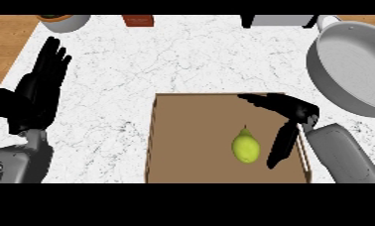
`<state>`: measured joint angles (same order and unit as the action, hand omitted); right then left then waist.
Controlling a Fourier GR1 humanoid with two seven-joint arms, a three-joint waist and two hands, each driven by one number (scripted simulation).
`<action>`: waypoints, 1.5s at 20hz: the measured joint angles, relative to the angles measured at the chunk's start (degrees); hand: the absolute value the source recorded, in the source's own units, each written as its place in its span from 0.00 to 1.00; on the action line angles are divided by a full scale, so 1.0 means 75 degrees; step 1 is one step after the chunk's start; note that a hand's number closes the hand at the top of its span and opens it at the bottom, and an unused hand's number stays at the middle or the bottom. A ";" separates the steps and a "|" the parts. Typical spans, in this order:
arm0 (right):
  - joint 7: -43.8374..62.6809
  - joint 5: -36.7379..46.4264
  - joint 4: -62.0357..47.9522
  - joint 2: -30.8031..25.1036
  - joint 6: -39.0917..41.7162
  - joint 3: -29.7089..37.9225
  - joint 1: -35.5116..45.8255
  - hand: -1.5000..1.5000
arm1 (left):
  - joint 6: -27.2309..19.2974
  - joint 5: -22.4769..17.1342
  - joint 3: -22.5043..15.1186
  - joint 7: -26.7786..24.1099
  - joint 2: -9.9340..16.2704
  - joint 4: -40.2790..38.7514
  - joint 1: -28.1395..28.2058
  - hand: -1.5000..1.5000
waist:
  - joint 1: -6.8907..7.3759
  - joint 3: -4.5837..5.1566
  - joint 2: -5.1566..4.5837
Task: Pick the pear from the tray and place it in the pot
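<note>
A: Head view, where's the pear (246, 146)?

B: Lying in the brown tray (190, 136), right of its middle, stem pointing away.

A: And the right hand (289, 116)?

B: Over the tray just right of the pear, open, thumb hanging beside it, holding nothing.

A: The pot (344, 69)?

B: Grey, on the white surface (147, 66) beyond the tray's right corner.

A: Left hand (40, 88)?

B: Resting open at the left edge, fingers up
</note>
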<state>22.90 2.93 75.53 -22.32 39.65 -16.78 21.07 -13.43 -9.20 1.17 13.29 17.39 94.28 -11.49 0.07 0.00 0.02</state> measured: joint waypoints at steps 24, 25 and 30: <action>-0.1980 0.2780 -0.0713 0.0867 -0.0410 0.0030 -0.0338 1.00 | 0.0612 0.0356 0.0578 0.0067 -0.0445 -0.0178 -0.0151 0.50 | -0.0027 0.0109 0.0102; -0.2250 0.2873 -0.0725 0.0814 -0.0460 -0.0019 -0.0393 1.00 | 0.0644 0.0360 0.0595 -0.0013 -0.0449 -0.0264 -0.0179 0.50 | -0.0026 0.0108 0.0108; -0.2457 0.3113 -0.0673 0.0868 -0.0570 -0.0030 -0.0510 1.00 | 0.0772 0.0323 0.0677 -0.0155 -0.0461 -0.0268 0.0003 0.50 | -0.0037 0.0120 0.0118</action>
<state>4.47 26.28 70.48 -15.82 35.38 -17.00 17.24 -7.64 -6.77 6.25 12.12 13.94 92.27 -11.46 -0.21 0.90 0.91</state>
